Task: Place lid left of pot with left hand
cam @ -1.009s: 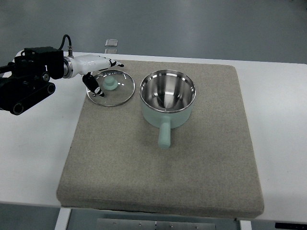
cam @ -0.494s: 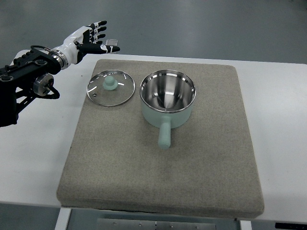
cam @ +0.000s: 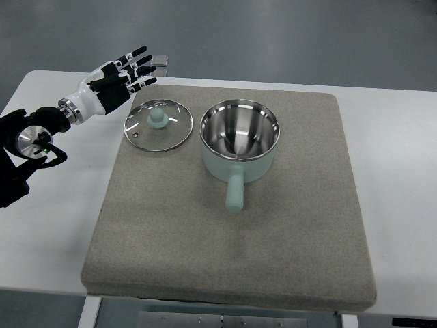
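Left robot hand (cam: 117,83) spread, empty | lid (cam: 158,125) left of pot (cam: 239,141) | grey mat (cam: 287,232)

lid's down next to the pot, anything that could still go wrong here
The lid lies flat on the mat, close to the pot; a nudge to either could knock their rims together. The open left robot hand hovers near the lid's far-left edge, so a low sweep might clip it.

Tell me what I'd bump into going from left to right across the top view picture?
Left hand → lid → pot → bare white table.
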Tool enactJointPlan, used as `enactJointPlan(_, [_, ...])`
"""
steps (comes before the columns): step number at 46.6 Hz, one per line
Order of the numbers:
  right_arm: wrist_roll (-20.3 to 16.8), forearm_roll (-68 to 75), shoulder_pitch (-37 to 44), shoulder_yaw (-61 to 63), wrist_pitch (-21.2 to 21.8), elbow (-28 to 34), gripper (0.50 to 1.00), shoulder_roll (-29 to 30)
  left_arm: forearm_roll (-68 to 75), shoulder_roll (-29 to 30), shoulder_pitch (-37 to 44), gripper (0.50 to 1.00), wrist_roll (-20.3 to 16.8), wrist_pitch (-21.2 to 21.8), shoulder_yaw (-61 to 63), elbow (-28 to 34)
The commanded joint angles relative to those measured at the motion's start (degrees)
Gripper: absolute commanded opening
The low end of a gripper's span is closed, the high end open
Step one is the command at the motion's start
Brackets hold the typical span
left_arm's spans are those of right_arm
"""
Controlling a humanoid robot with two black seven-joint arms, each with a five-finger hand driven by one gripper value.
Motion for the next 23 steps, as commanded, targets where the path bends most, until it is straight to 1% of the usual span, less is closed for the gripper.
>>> enactJointPlan(1, [0.00,0.03,-0.11,-0.07,0.16,0.56,0.924,0.00,-4.97,-0.08,0.03,0.996,3.62,-1.92,-0.10,1.64])
enactJointPlan(4, [0.00,0.03,-0.20,0.02,0.16,0.82,0.924,0.00,-8.49,-0.16,-0.15,0.996,6.61,-1.92,-0.19,2.43])
enactJointPlan(8, [0.00,-0.05,-0.46,-0.07,0.16,1.61,0.924,0.00,-12.10,-0.16,-0.76,0.996,9.25,-1.92,-0.63,3.49])
enactJointPlan(12, [0.00,-0.05,-0.90,-0.07,0.25,1.96,0.924,0.00,-12.81,-0.25,-1.03,0.996,10.22,-1.92,-1.68,4.54])
enactJointPlan(19, [0.00,0.12,-0.90,-0.07,0.16,1.96,0.924,0.00,-12.72,-0.16,-1.47,0.996,10.66,-1.92,-1.95,5.78])
enactJointPlan(23, [0.00,0.12,-0.90,-0.07,0.16,1.96,0.924,0.00,-12.72,-0.08,-1.73,0.996,11.89,-1.92,-1.95,6.04])
